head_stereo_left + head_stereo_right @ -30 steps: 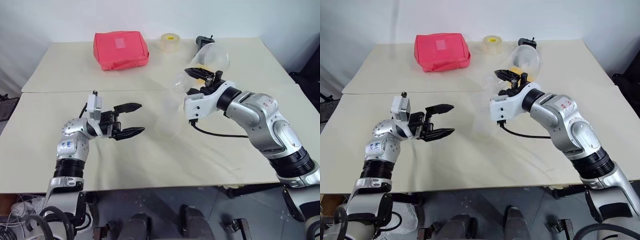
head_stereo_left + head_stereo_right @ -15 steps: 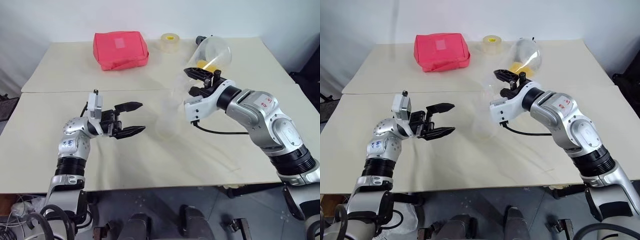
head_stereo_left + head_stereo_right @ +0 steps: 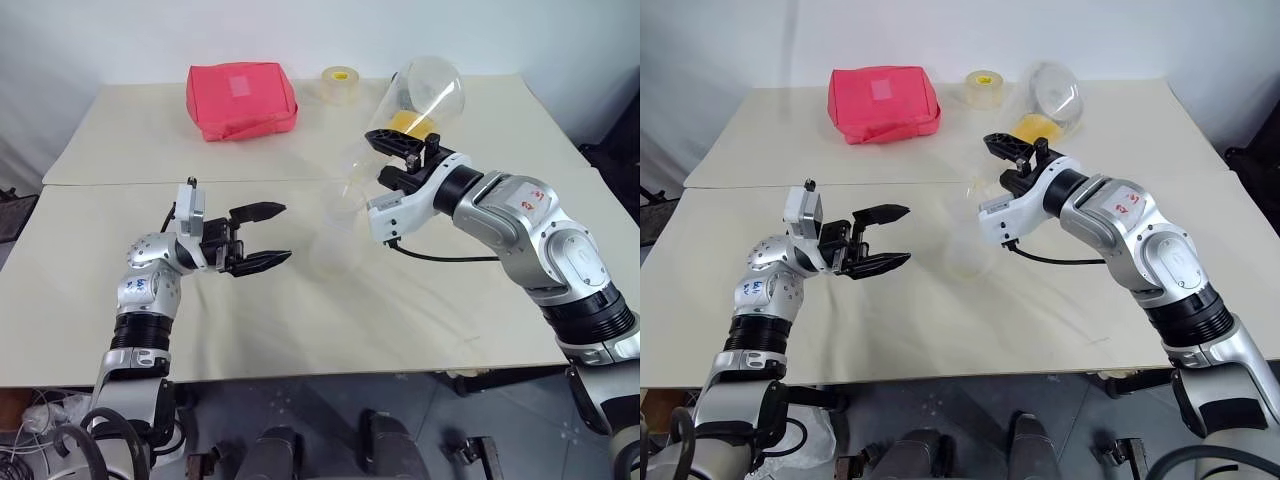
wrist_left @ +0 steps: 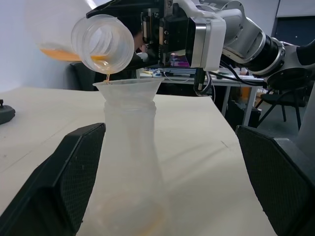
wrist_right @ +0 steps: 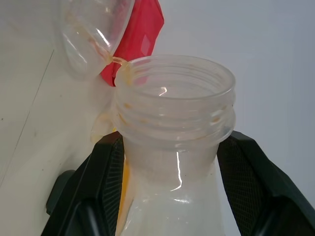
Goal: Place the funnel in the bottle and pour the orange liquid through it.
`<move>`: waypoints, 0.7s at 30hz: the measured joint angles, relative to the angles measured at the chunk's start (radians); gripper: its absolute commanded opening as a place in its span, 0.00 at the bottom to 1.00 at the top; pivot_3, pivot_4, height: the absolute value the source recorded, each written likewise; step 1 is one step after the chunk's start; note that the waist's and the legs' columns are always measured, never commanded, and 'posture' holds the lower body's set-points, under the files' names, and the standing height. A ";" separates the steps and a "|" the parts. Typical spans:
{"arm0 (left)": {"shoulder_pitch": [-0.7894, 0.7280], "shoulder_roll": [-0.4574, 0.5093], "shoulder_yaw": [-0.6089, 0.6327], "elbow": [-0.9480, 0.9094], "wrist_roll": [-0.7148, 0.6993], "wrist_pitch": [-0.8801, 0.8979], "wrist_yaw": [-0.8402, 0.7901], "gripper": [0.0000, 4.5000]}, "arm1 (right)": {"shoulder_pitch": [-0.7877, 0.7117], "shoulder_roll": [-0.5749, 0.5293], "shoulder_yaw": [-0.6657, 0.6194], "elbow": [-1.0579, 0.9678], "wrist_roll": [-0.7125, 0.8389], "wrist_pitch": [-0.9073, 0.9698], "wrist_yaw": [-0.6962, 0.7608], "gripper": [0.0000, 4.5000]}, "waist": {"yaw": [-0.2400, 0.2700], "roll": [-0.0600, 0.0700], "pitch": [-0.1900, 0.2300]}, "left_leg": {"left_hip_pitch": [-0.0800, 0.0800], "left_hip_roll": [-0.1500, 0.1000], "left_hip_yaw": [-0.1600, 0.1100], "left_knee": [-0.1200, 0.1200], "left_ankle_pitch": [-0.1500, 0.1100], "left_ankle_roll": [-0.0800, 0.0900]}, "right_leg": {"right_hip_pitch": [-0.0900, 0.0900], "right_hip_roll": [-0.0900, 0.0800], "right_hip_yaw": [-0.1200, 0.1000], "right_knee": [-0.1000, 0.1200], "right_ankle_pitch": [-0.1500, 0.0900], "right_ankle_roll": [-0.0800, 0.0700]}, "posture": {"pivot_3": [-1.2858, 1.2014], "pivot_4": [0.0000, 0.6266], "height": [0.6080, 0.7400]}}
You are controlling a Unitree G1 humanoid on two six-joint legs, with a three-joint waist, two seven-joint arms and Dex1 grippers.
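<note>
The left hand [image 3: 262, 238] hovers low over the near tabletop [image 3: 400, 320], its two black fingers spread wide with nothing between them, pointing toward the bottle [image 4: 128, 172]. The bottle stands upright on the tabletop just beyond those fingertips, between the two arms. A little orange liquid [image 4: 147, 227] has pooled at its base. The funnel [image 4: 129, 91] sits in the bottle's mouth, rim up.

Above and just behind the funnel, the right hand [image 3: 402, 158] pinches the neck of a flask [image 3: 425, 98] and holds it tipped, mouth down over the funnel's rim. A thin orange stream [image 4: 107, 76] falls from the flask's lip into the funnel. More orange liquid lies in the flask's belly.

Farther back, a red pouch [image 3: 240, 98] rests on the far tabletop to the left, and a tape roll [image 3: 341, 83] with a yellow core sits near the far edge, between the pouch and the raised flask.
</note>
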 measured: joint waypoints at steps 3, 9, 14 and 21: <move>0.000 -0.001 0.000 0.001 0.000 0.000 0.000 1.00 | 0.000 0.002 -0.001 0.000 0.000 -0.001 0.000 0.53 | 0.000 0.000 0.000 | 0.000 0.000 0.000 0.000 0.000 0.000 | 0.000 0.000 0.000 0.000 0.000 0.000 | 0.52 0.24 1.00; -0.007 -0.003 0.000 0.005 0.002 0.000 0.001 1.00 | 0.000 0.005 -0.001 -0.004 0.001 -0.020 0.000 0.53 | 0.000 0.000 0.000 | 0.000 0.000 0.000 0.000 0.000 0.000 | 0.000 0.000 0.000 0.000 0.000 0.000 | 0.52 0.24 1.00; -0.008 -0.004 0.000 0.011 0.003 0.000 0.001 1.00 | 0.000 0.009 -0.002 -0.013 0.001 -0.020 0.001 0.53 | 0.000 0.000 0.000 | 0.000 0.000 0.000 0.000 0.000 0.000 | 0.000 0.000 0.000 0.000 0.000 0.000 | 0.52 0.24 1.00; -0.017 -0.004 0.000 0.029 0.005 0.000 0.001 1.00 | 0.001 0.013 -0.002 -0.028 0.000 -0.022 0.003 0.53 | 0.001 0.000 0.000 | 0.000 0.000 0.000 0.000 0.000 0.000 | 0.000 0.000 0.000 0.000 0.000 0.000 | 0.52 0.24 1.00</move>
